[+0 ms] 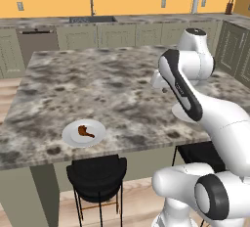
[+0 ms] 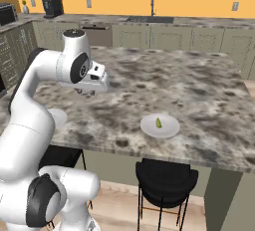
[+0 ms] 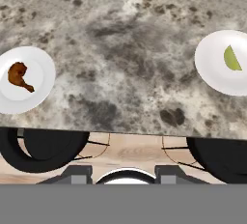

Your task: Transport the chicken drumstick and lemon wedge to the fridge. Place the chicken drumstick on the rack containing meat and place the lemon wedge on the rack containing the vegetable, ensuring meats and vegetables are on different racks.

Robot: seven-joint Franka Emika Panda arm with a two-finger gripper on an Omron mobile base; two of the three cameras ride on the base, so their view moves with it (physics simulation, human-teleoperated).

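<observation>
Brown drumstick left, green wedge right

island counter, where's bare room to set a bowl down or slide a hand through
The grey marbled island counter is bare between the white plate with the brown chicken drumstick and the white plate with the green lemon wedge, and across its far half toward the sink wall. Only the near edge is occupied, by those two plates above the black stools.

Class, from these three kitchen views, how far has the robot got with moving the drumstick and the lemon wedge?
Done: nothing yet. The chicken drumstick lies on its plate and the lemon wedge on its plate, both on the island counter. In hand: nothing; the gripper hovers above the counter, carrying nothing. Left: picking up both and placing them in the fridge.
</observation>
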